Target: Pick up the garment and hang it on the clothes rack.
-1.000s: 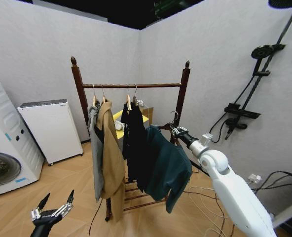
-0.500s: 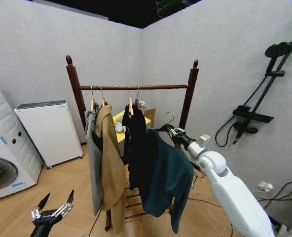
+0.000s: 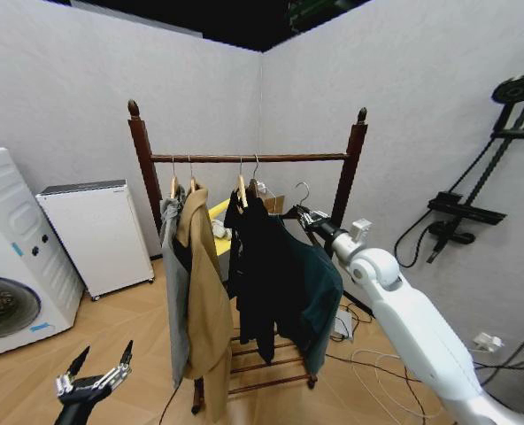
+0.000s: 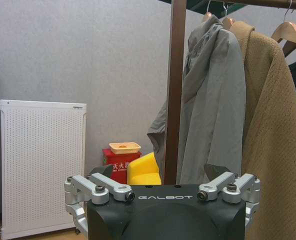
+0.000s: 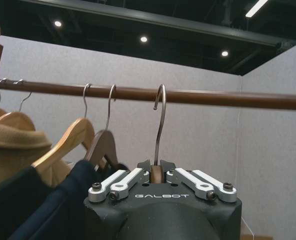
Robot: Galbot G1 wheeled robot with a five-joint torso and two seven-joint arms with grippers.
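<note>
- The clothes rack (image 3: pixel 147 168) stands on the wood floor in the room's corner, its crossbar (image 3: pixel 253 158) spanning the two ball-topped posts.
- A washing machine (image 3: pixel 5 257) and a white cabinet (image 3: pixel 98 232) sit along the wall on the rack's left side.
- The garment (image 3: pixel 319 292) hangs near the rack's right post, just beside the black coat (image 3: pixel 258 266); the tan coat (image 3: pixel 204 283) and a grey jacket (image 3: pixel 175 274) hang toward the left post.
- The right gripper (image 3: pixel 308 219) is clamped on the garment's hanger below the crossbar. Its wrist view adds that the hanger hook (image 5: pixel 159 120) rises from between the closed fingers and overlaps the bar; whether it rests on it, I cannot tell.
- The left gripper (image 3: pixel 94 379) hangs low with its fingers spread and empty; its wrist view faces the left post and grey jacket.
</note>
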